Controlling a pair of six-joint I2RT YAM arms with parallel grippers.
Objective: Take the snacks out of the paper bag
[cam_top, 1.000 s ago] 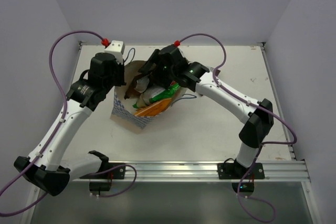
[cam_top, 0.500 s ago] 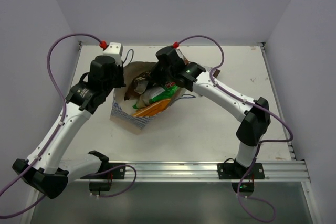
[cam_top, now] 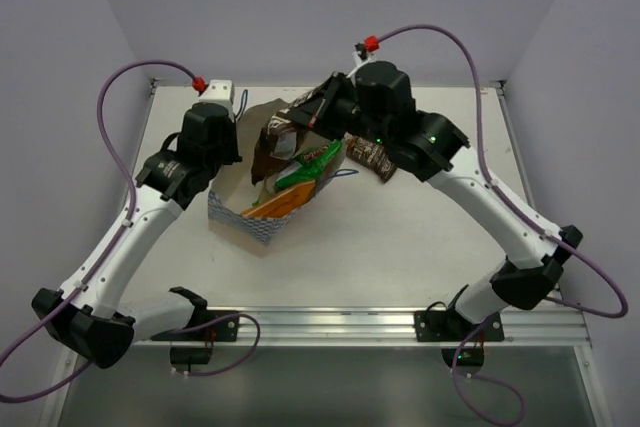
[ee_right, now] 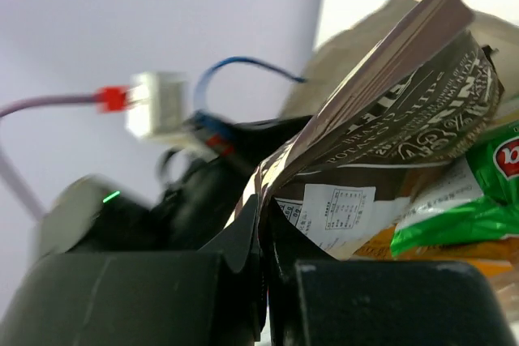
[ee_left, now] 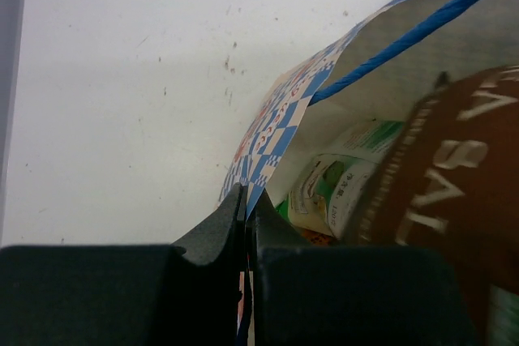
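Step in hand: first-stage removal, a dark brown packet being lifted out of the paper bag

The paper bag (cam_top: pixel 243 219) sits left of centre on the surface, toward the far edge. The orange packet (cam_top: pixel 275 209) and the green-and-white packet (cam_top: pixel 312 162) lie in its mouth, and a second brown packet (cam_top: pixel 370 157) lies just beside its right side. The left gripper (ee_left: pixel 246 200) is clamped on the bag's checked rim. The right gripper (ee_right: pixel 261 216) is clamped on the edge of the dark brown packet (ee_right: pixel 389 111) above the mouth. Next move, as judged: raise the packet clear of the rim, carry it right, then release it, with the bag kept pinned
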